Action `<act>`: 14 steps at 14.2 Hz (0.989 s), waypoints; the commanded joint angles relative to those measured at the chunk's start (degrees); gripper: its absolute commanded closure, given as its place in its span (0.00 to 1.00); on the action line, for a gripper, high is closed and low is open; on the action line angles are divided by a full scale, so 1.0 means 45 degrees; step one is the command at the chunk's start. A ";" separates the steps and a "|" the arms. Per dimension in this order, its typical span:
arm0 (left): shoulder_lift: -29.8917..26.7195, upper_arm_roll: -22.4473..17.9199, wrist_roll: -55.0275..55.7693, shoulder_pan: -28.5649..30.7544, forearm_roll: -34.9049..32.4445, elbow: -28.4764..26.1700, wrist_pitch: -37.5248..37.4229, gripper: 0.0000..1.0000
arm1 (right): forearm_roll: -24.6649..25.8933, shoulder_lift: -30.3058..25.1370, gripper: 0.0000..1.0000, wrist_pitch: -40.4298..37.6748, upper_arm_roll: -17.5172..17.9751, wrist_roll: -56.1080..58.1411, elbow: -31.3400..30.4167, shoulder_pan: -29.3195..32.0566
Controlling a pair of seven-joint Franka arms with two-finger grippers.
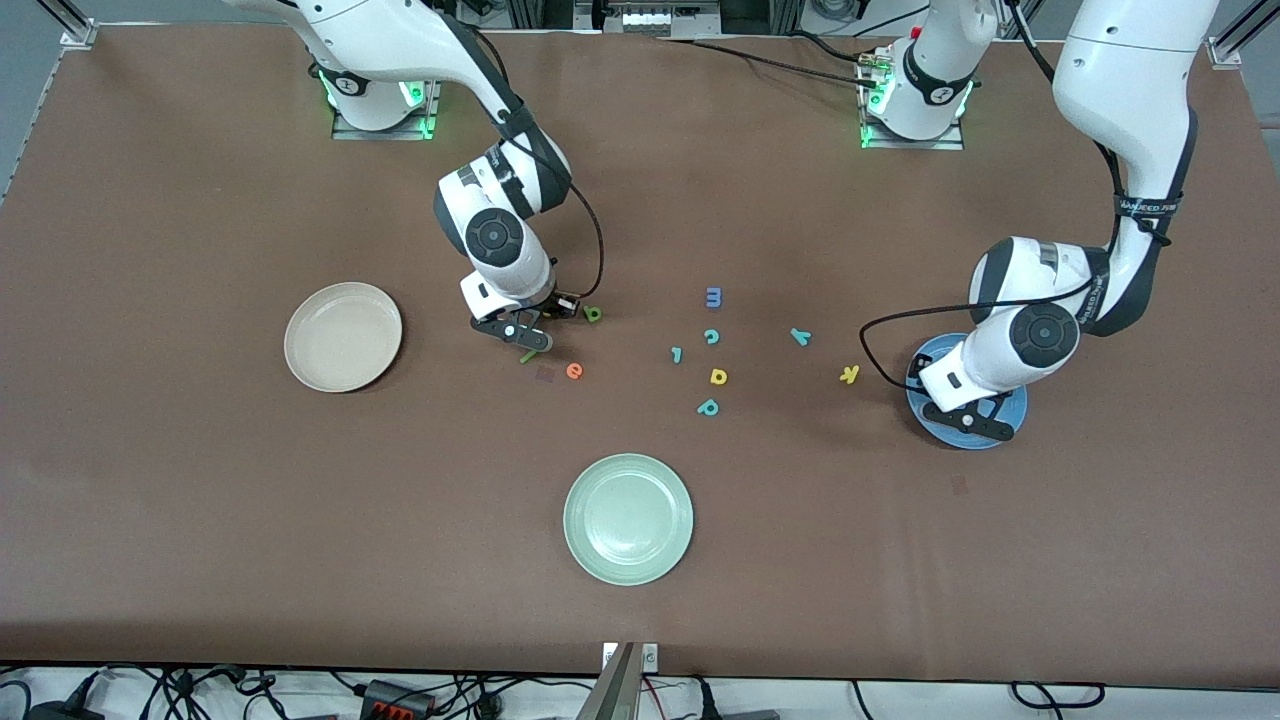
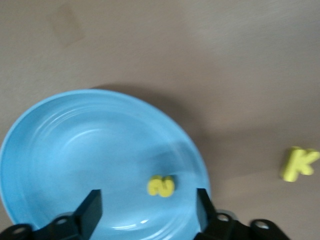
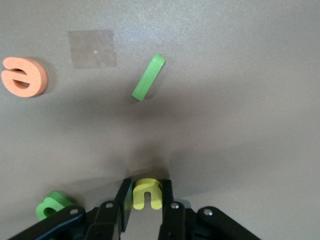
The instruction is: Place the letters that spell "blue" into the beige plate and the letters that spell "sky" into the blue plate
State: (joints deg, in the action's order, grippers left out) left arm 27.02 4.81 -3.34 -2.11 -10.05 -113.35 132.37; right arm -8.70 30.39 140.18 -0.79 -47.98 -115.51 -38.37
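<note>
My right gripper (image 1: 527,334) (image 3: 146,188) is low over the table, between the beige plate (image 1: 343,336) and the loose letters. It is shut on the yellow "u" (image 3: 147,193). Close by lie the green "b" (image 1: 593,314) (image 3: 50,206), the straight green "l" (image 1: 528,357) (image 3: 148,77) and the orange "e" (image 1: 574,371) (image 3: 24,76). My left gripper (image 1: 968,420) (image 2: 148,200) hangs open over the blue plate (image 1: 1015,412) (image 2: 75,150). The yellow "s" (image 2: 161,186) lies loose in that plate between the fingers. The yellow "k" (image 1: 849,374) (image 2: 298,163) and teal "y" (image 1: 800,336) rest on the table beside the plate.
A pale green plate (image 1: 628,518) stands nearer the front camera. Mid-table lie a blue "m" (image 1: 713,296), teal "c" (image 1: 711,336), teal hooked piece (image 1: 677,354), yellow "a" (image 1: 718,376) and teal "p" (image 1: 708,407).
</note>
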 commanded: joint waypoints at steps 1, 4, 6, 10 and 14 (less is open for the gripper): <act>-0.0576 0.1231 0.1940 0.0021 -0.0111 -0.0163 -0.0567 0.00 | -0.0175 -0.0405 0.84 -0.0019 0.0020 0.0213 -0.0054 0.0030; -0.0245 0.1958 0.3124 -0.0329 -0.0208 -0.0163 -0.0121 0.00 | -0.0117 -0.0815 0.84 -0.0039 -0.0116 0.0330 0.0160 0.0148; 0.0067 0.1959 0.2368 -0.0526 -0.0247 -0.0240 0.0640 0.00 | -0.0117 -0.1050 0.84 -0.0174 -0.0544 0.1281 0.0297 0.0556; 0.0673 0.1959 0.2030 -0.0390 -0.0247 -0.0260 0.1346 0.23 | -0.0117 -0.1655 0.84 -0.1539 -0.1755 0.5727 0.0141 0.2544; 0.1181 0.1939 0.2030 -0.0351 -0.0247 -0.0552 0.2263 0.39 | -0.0058 -0.2047 0.84 -0.3258 -0.1913 0.9094 -0.0092 0.4890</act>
State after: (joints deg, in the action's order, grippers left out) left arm 31.82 13.37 6.70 -4.28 -10.10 -114.70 140.13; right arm -8.70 23.27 128.11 -10.18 -12.05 -113.94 -19.56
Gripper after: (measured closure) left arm 0.295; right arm 0.744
